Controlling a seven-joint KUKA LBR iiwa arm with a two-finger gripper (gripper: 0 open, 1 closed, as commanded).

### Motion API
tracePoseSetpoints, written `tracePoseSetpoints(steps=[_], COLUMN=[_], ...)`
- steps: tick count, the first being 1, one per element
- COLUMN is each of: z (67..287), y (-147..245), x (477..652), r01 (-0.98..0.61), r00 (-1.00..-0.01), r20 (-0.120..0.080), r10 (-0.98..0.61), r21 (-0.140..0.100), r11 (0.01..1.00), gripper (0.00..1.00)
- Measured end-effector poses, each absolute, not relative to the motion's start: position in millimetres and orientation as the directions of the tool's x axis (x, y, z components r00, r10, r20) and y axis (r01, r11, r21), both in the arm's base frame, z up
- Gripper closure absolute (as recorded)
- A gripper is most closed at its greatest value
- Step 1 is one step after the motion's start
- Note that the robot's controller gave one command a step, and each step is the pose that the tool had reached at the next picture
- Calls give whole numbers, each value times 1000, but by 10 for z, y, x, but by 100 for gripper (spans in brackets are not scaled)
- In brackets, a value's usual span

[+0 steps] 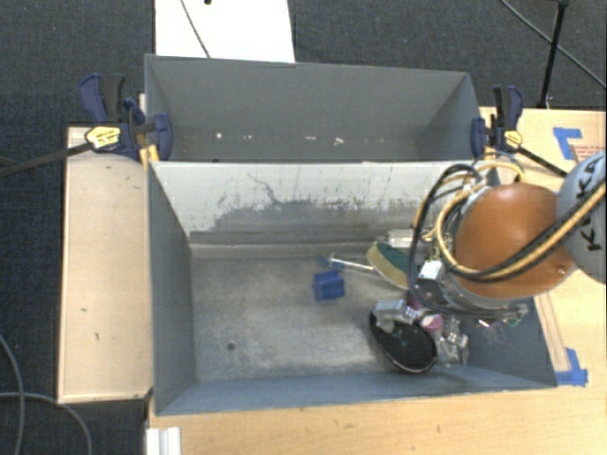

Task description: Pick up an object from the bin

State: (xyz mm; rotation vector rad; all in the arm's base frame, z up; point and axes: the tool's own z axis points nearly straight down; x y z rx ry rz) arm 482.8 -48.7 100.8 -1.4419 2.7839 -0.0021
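Crowding the bin (173,282) at its right corner, the gripper (422,332) half-hides a black disc (406,352); grip state unreadable. Floor left of the blue block (329,285) lies open.

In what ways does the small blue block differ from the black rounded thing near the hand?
Colour: the blue block is blue, the black rounded thing is black. Shape: the blue block is boxy with corners; the black rounded thing is oval. Place: the blue block lies alone mid-floor, apart from the hand; the black rounded thing lies toward the view's lower right, partly covered by the hand. Both rest on the floor of the bin.
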Motion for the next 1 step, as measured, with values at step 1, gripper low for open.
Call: tracePoseSetpoints(steps=[1], z=[1046], y=[-509], x=[4852], r01=[-959], r00=[-282], r20=[-4], r10=[-959], r21=[-4], r11=[282], gripper=[0])
